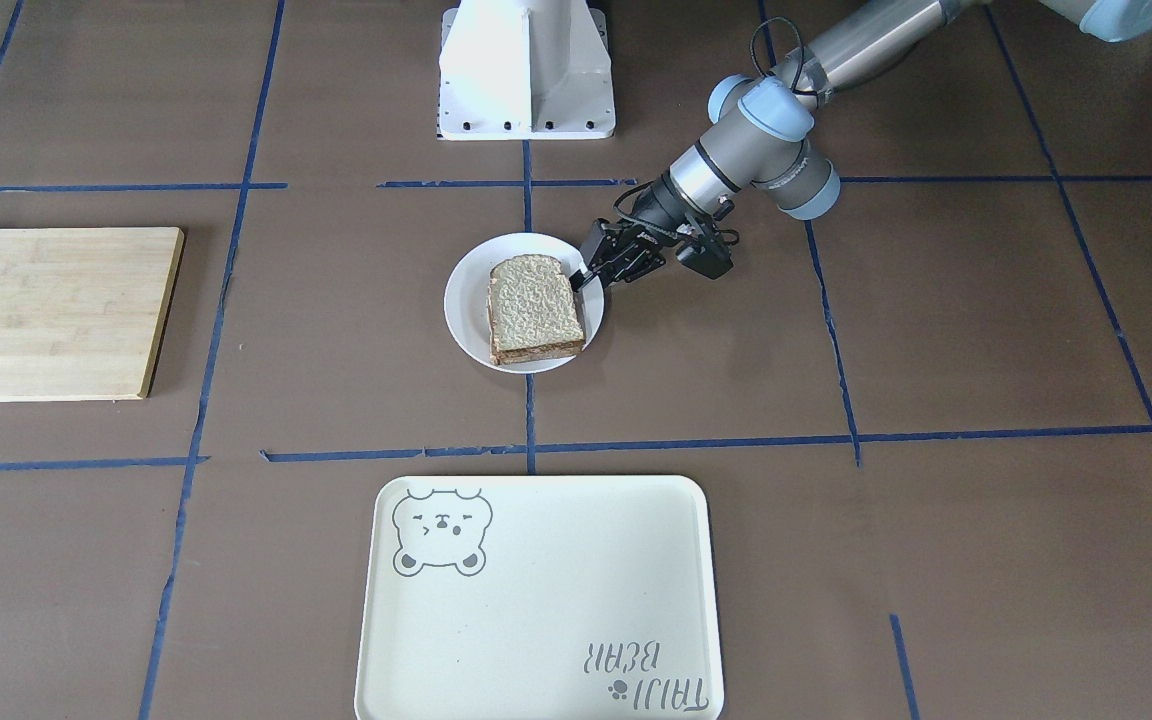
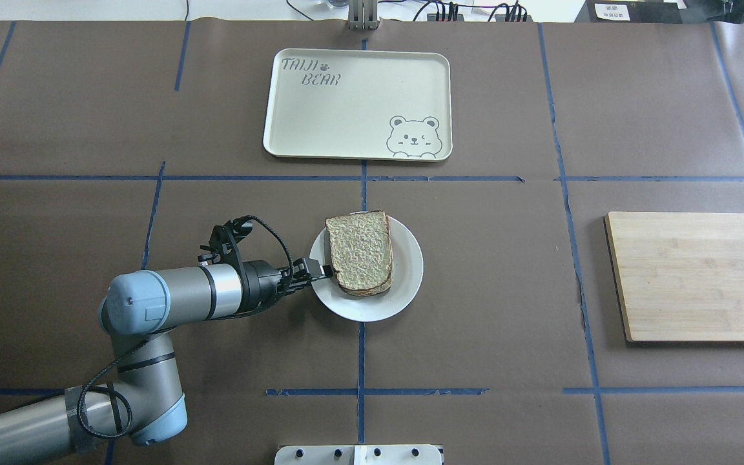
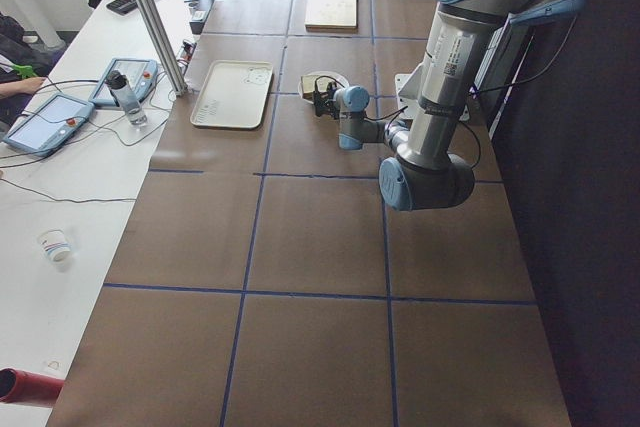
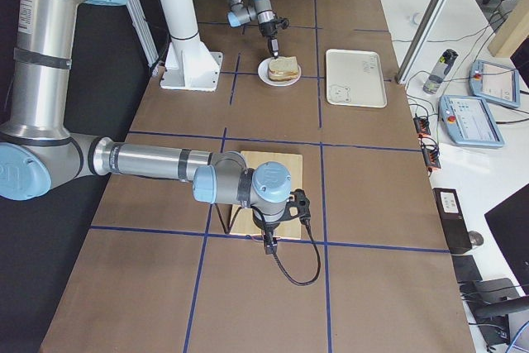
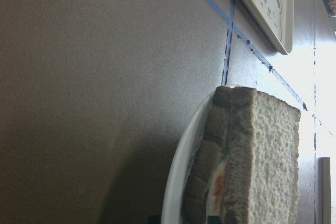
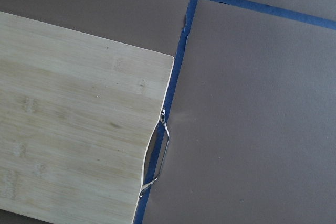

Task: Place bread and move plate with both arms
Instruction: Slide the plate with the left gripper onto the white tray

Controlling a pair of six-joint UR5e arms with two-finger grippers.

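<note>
- The bread lies flat on top of a second slice. Orange and white filling shows between the two in the left wrist view.
- This stack sits on the plate, toward its left side, with bare white rim showing on the right and near sides.
- The plate rests on the desk near its middle, straight out from the white robot base.
- The left arm reaches in low from the left. Its tool is at the plate's left rim, right by the edge of the bread.
- The tips of that tool look close together. I cannot tell whether they pinch the rim, touch the bread or hold nothing.
- The cream bear tray lies on the far side of the plate, well apart from it.
- A wooden board lies far off to the right.
- The right arm stretches over that board, and its tool points down at the board's right end.
- How far the right tool is open cannot be told, and its wrist view shows only the board's corner, with a thin metal handle at its edge, and the desk.
</note>
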